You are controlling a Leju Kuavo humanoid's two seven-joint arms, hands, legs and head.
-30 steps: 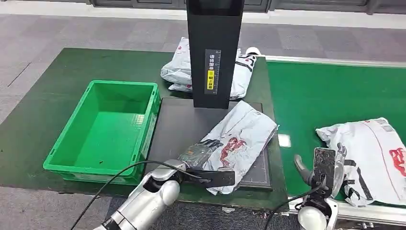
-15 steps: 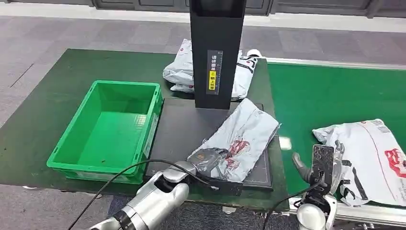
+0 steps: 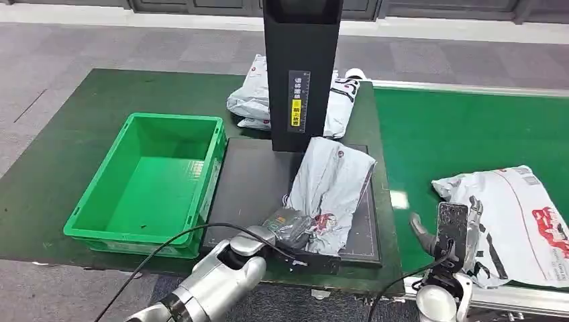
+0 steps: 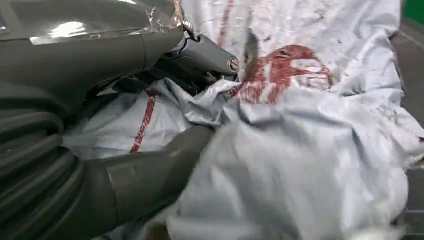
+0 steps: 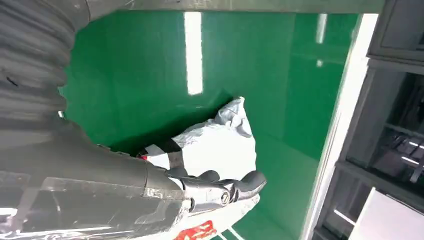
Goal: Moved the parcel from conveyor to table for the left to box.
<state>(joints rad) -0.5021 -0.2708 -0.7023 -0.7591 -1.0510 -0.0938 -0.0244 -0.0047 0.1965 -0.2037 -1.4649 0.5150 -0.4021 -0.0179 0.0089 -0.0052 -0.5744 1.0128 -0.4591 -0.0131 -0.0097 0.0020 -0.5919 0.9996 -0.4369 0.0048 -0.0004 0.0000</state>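
The crumpled grey plastic parcel with red print lies on the flat black platform, just right of the open green plastic crate, so the boxing step is judged in hand; the left hand holds the parcel's near end, thumb and dark fingers bunching the film in the left wrist view; next it must lift and carry the parcel leftward over the crate's rim; the black upright post behind the platform hides part of more grey parcels; right of the platform, over the green conveyor, the right hand holds nothing, fingers loosely apart beside another white-grey parcel, cut off at the frame edge.
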